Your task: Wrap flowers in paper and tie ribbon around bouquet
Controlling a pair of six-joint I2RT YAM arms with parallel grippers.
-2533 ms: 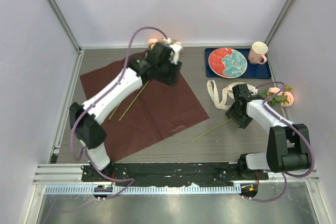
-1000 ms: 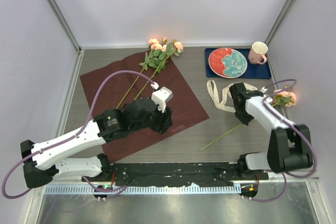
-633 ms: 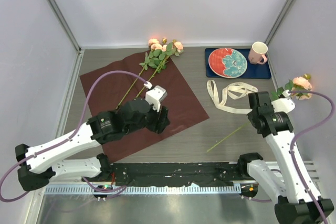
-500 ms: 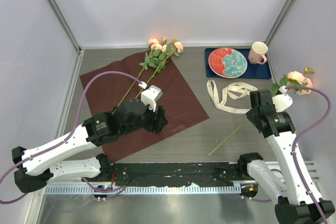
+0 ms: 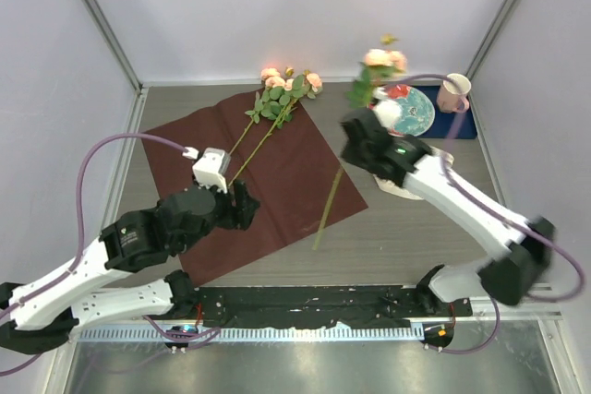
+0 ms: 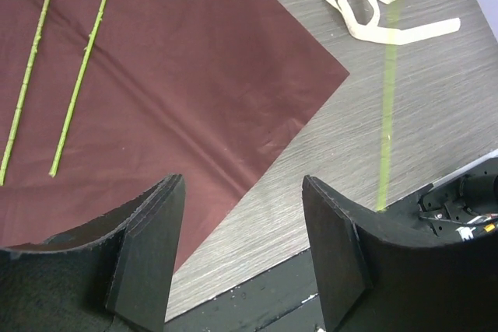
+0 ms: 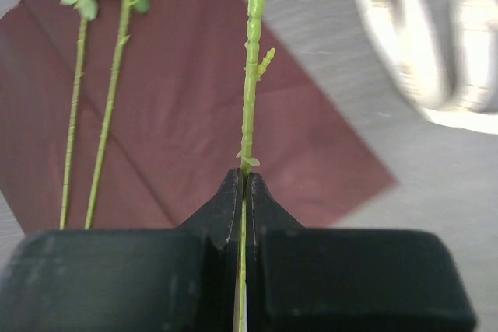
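Pinching a third rose (image 7: 250, 75) by its stem over the paper (image 5: 277, 186), the right gripper (image 7: 243, 180) is clamped tight; left gripper (image 6: 241, 192) gapes empty; two roses (image 5: 277, 103) lie on the paper; wrapping and tying the ribbon (image 6: 405, 34) remain.

left claw (image 6: 241, 184) spread wide, right claw (image 7: 243, 178) pinched closed

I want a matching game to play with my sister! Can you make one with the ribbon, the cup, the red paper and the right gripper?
Things:
1. ribbon
2. cup
3. paper
4. right gripper

Places or states:
A. shut on a rose stem
B. standing on the blue mat
C. lying loose on the table
D. spread under two rose stems

Pairs: 1-C, 2-B, 3-D, 4-A
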